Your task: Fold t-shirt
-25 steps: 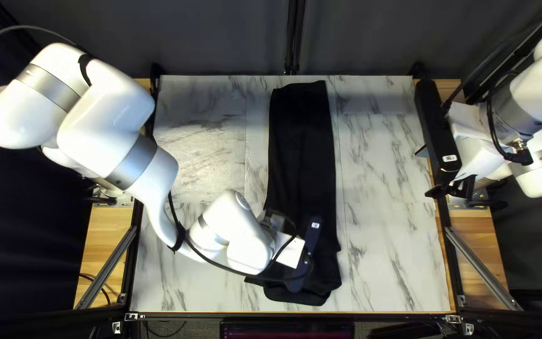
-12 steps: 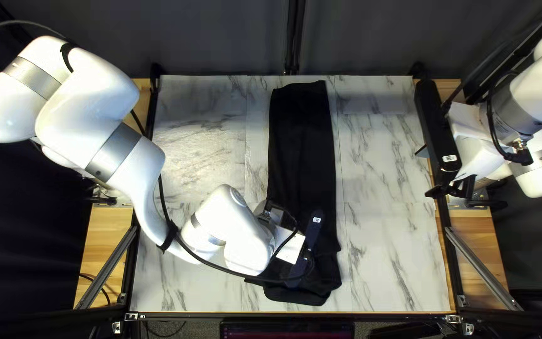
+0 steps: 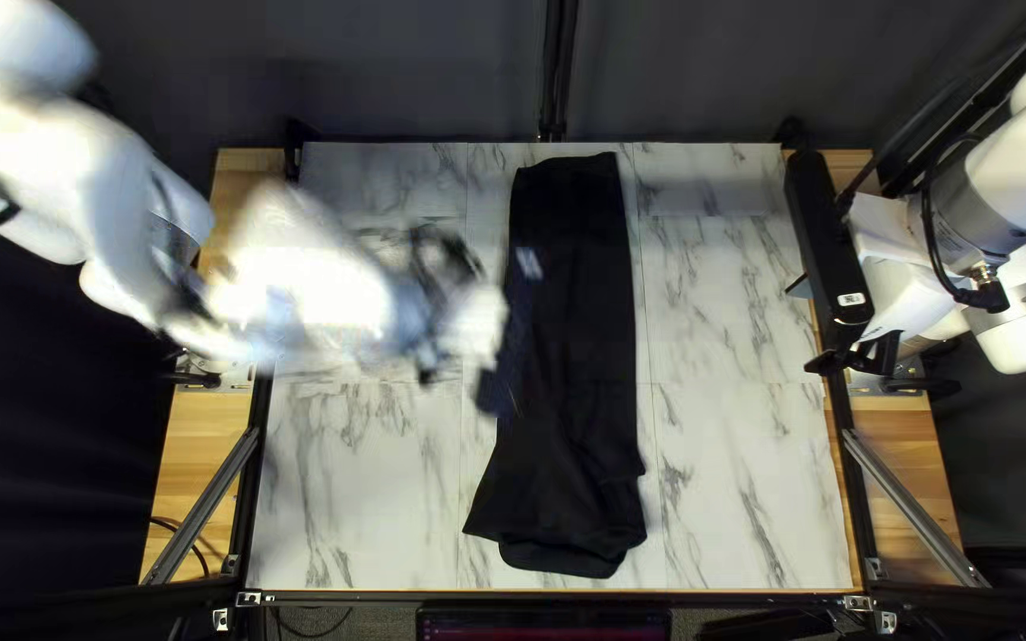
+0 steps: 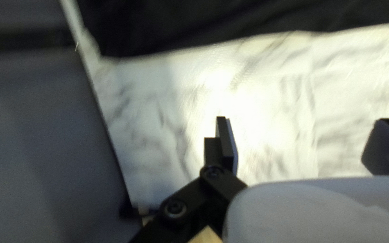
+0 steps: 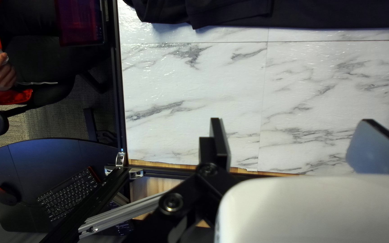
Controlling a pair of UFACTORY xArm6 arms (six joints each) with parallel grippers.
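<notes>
Flaring into loose layers by the near edge of the table (image 3: 751, 511), a black shirt (image 3: 572, 297) runs up the middle in 1 long strip, its lengthwise fold apparently made and a crosswise fold likely next. At the table's right side, the right gripper (image 5: 292, 120) waits well apart from the cloth, its 2 fingers spread and empty. The left gripper (image 4: 303, 120), by the strip's left side, also has 2 fingers wide apart, with nothing between them. Beyond, the shirt's narrower end lies near the far edge, before a dark curtain (image 3: 394, 71); the next move probably calls for lining up there, lowering and pinching every layer evenly.
</notes>
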